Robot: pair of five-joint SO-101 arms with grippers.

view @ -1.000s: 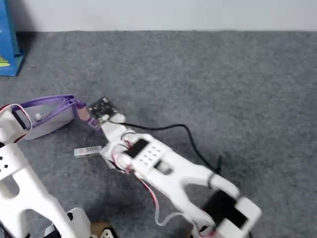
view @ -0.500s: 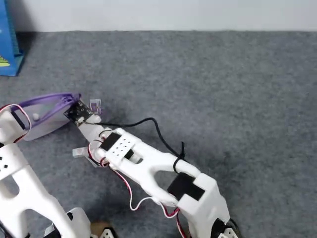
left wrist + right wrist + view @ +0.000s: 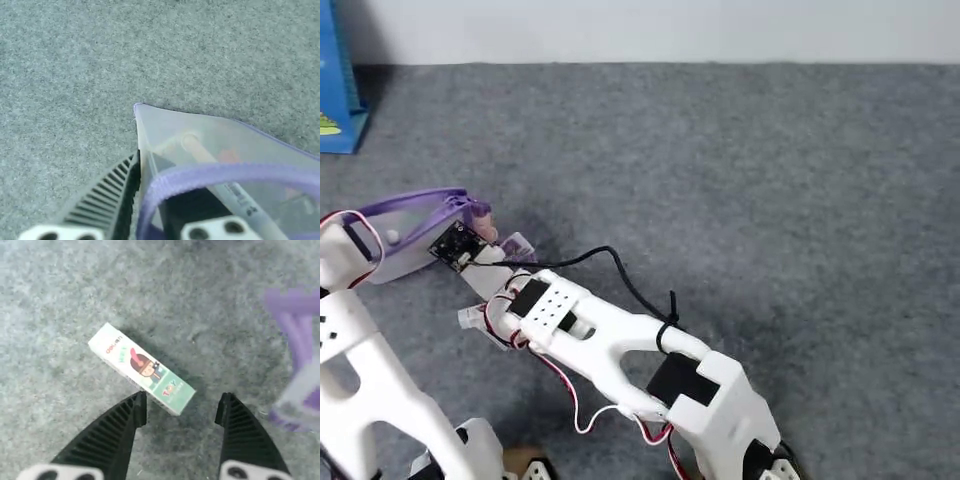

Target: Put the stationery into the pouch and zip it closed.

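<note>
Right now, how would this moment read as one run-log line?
left gripper: shut on pouch | right gripper: open over eraser on carpet | pouch: unzipped

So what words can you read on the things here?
On the eraser: "deli" and "TOY" beside a cartoon figure, the smaller print too blurred to read surely.
On the pen inside the pouch: tiny dark print, too small to read.
On the blue box at the table's edge: a yellow-green picture, no readable words.

pouch: 1 | eraser: 1 | robot arms: 2 | blue box: 1 | items inside pouch: count unclear
</note>
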